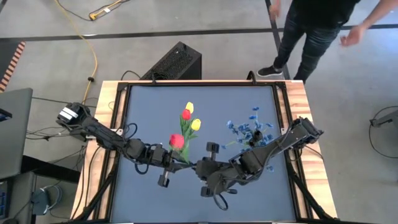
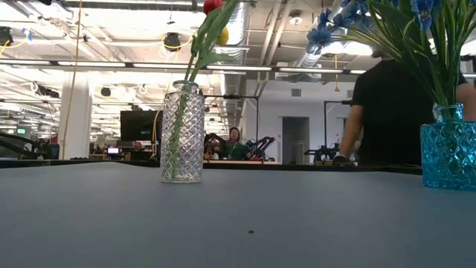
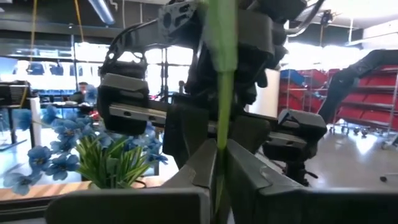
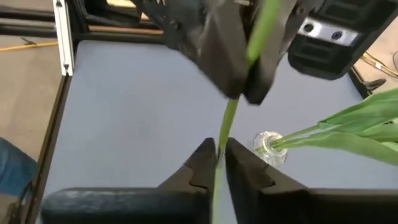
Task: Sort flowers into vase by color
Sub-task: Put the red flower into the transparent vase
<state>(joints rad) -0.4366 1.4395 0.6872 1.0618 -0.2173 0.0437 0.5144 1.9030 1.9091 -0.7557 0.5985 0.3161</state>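
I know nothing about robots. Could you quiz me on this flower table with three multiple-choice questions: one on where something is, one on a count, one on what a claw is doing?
1. Where do the blue flowers stand?
A. in the blue vase
B. in a red bucket
C. flat on the floor

2. How many vases are on the table?
A. one
B. two
C. four

3. What is the left claw doing?
A. hanging wide open, empty
B. gripping a vase
C. shut on a green stem

Answers:
1 A: the low view shows their stems rising out of it.
2 B: a clear vase and the blue one, nothing more.
3 C: the left wrist view shows its fingers pinching the stem.
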